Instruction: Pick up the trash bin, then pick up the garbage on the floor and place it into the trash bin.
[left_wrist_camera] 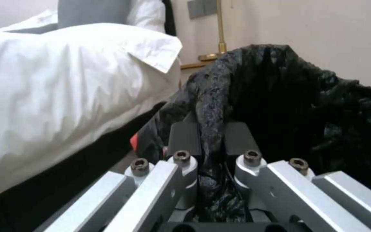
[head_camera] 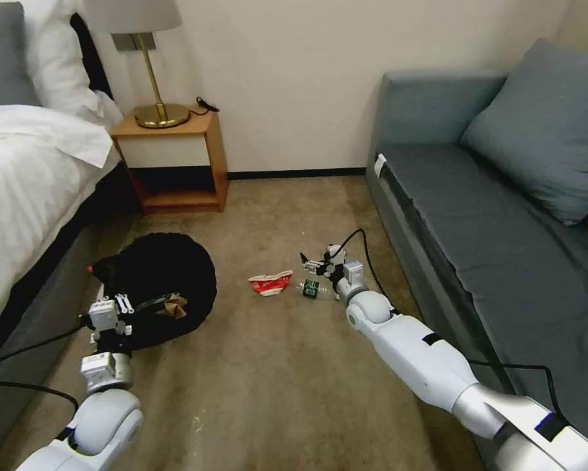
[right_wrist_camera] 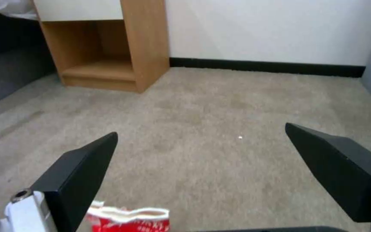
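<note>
The left gripper [head_camera: 125,305] is clamped on the rim of the trash bin [head_camera: 163,281]; in the left wrist view its two dark fingers [left_wrist_camera: 185,137] pinch a fold of the black bag [left_wrist_camera: 211,129] between them. The bin stays low on the left side, near the bed [head_camera: 25,196], with its mouth tilted toward the robot. A piece of brown paper [head_camera: 173,306] already lies inside it.

The right gripper [head_camera: 314,265] hangs low over the carpet [head_camera: 294,366] with its fingers [right_wrist_camera: 78,174] wide apart and nothing between them. The small bottle [head_camera: 313,288] lies just beside it, on the side nearer the robot, with its long axis about left to right. The red and white carton [head_camera: 271,283] lies a little more to the left, between the bottle and the bin. So I judge the right arm is the nearer one for both pieces, and the bottle is closer to it than the carton.
</note>
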